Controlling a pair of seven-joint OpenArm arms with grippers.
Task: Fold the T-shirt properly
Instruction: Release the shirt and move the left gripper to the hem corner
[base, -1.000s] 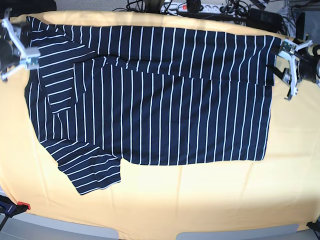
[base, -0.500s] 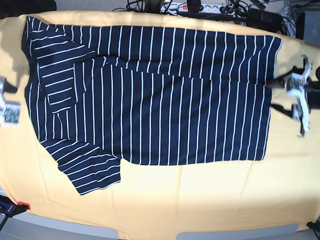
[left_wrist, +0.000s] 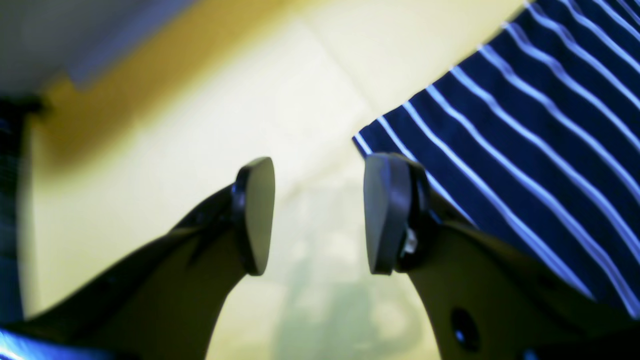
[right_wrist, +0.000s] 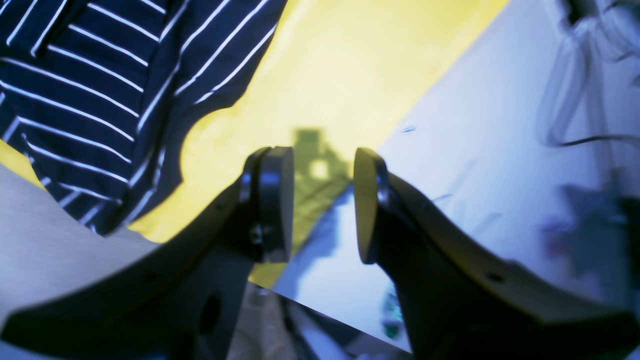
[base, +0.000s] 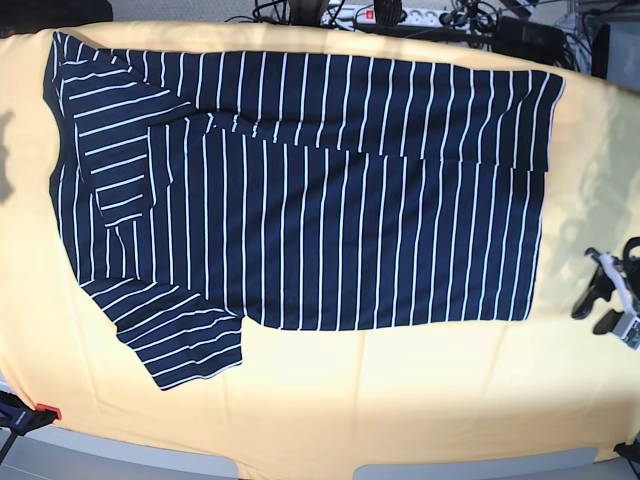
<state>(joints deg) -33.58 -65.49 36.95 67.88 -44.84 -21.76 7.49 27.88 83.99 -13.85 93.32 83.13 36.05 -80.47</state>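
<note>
Left wrist view: the left claw (left_wrist: 319, 212) hangs above the yellow table (left_wrist: 250, 100) with its two dark pads spread apart and nothing between them. A corner of the T-shirt (left_wrist: 525, 130), dark navy with thin white stripes, lies flat on the table just beside and partly behind the right-hand pad.

Right wrist view: the right claw (right_wrist: 322, 202) is also spread, holding nothing. It hovers over the table's edge (right_wrist: 345, 85), where yellow meets a pale grey floor. The T-shirt (right_wrist: 100, 90) fills the upper left corner, apart from the pads.

Base view: the T-shirt (base: 300, 190) lies spread across the upper and middle part of the table (base: 400, 400), its top strip folded down over the body, one sleeve folded inward at the left and another sticking out at lower left. The left claw (base: 600, 300) sits at the right edge, near the shirt's lower right corner without touching it. The right claw is out of sight here.
</note>
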